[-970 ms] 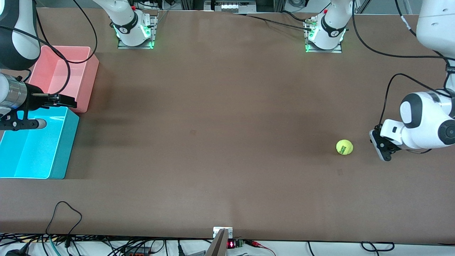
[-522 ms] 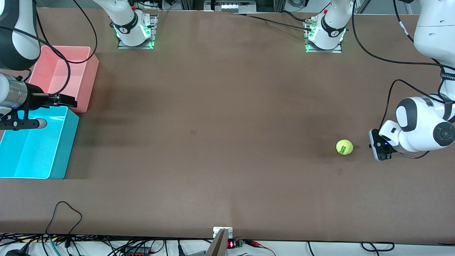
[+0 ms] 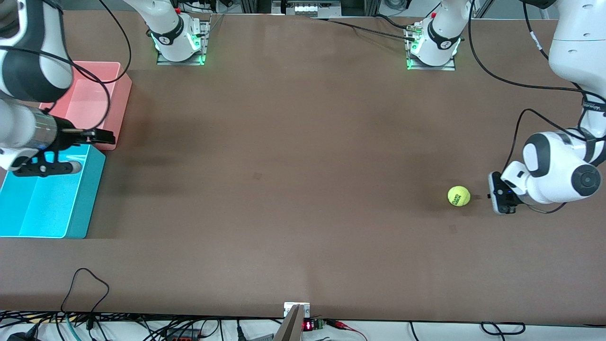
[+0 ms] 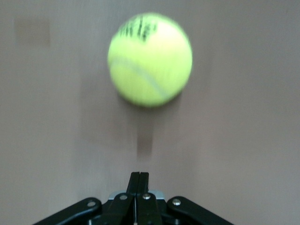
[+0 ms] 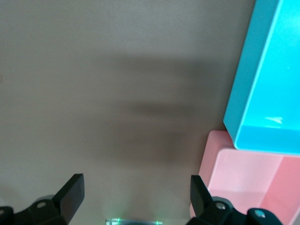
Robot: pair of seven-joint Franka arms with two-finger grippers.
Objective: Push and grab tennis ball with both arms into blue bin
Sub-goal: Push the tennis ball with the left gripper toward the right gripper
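The yellow-green tennis ball (image 3: 458, 196) rests on the brown table near the left arm's end. My left gripper (image 3: 479, 196) is shut and low over the table, its tips pointing at the ball from a short gap away, not touching. The left wrist view shows the ball (image 4: 150, 58) straight ahead of the shut left gripper (image 4: 139, 176). The blue bin (image 3: 90, 189) stands at the right arm's end. My right gripper (image 3: 97, 153) hangs open and empty over the bin's corner beside the pink tub. In the right wrist view the right gripper (image 5: 136, 187) is spread wide, with the blue bin (image 5: 267, 93) at the side.
A pink tub (image 3: 120, 104) touches the blue bin, farther from the front camera; it also shows in the right wrist view (image 5: 243, 183). A black cable loop (image 3: 85, 284) lies near the table's front edge. The arm bases (image 3: 180, 42) stand along the back edge.
My left gripper has slid closer to the tennis ball, which has not moved. The right arm has shifted a little toward the table's middle, still open.
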